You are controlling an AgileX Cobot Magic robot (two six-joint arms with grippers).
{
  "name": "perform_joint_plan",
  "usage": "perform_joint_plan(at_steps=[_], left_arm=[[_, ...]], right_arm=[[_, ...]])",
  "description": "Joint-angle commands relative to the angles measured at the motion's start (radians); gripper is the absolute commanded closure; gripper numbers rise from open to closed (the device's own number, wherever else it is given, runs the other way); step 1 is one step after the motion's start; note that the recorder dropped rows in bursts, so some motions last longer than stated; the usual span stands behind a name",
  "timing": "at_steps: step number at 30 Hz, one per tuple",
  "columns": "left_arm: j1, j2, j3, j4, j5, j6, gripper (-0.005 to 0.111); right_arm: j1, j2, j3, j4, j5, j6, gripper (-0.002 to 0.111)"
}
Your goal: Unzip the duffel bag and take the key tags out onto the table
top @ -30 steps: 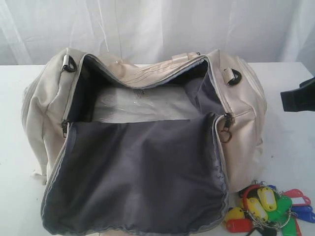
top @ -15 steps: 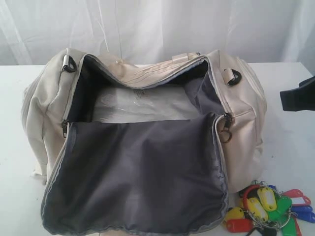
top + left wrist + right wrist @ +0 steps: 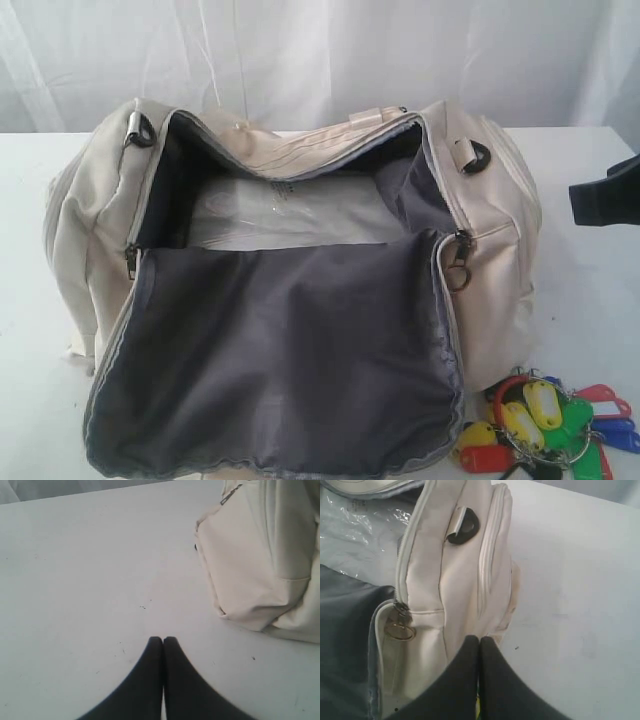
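The bunch of red, yellow, green and blue plastic key tags on metal rings (image 3: 545, 420) lay on the white desk (image 3: 590, 290), just beside a corner of the open cream fabric duffel bag (image 3: 490, 250). Light and loose, it would probably be best pinched by a ring. The right fingers (image 3: 465, 670) and left fingers (image 3: 150, 670) were each pressed together, empty, and neither touched it.

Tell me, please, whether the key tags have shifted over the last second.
No. The key tags lie in the same spot on the table, beside the duffel bag's front right corner, as in both earlier exterior pictures.
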State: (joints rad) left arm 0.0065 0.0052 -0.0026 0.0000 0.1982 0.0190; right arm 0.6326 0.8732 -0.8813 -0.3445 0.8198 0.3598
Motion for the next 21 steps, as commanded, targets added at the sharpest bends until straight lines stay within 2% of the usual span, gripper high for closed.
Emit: perform_joint_plan(at_steps=[1, 7, 21], left_arm=[[0.005, -0.005, 0.003, -0.005, 0.007, -0.025, 0.107], [-0.039, -0.005, 0.003, -0.063, 0.005, -0.037, 0.107], [-0.039, -0.005, 0.003, -0.056, 0.005, -0.044, 0.107]], right_arm=[[-0.005, -0.004, -0.003, -0.006, -0.006, 0.004, 0.108], [-0.005, -0.004, -0.003, -0.006, -0.006, 0.004, 0.108], [-0.005, -0.004, -0.003, -0.006, -0.006, 0.004, 0.108]])
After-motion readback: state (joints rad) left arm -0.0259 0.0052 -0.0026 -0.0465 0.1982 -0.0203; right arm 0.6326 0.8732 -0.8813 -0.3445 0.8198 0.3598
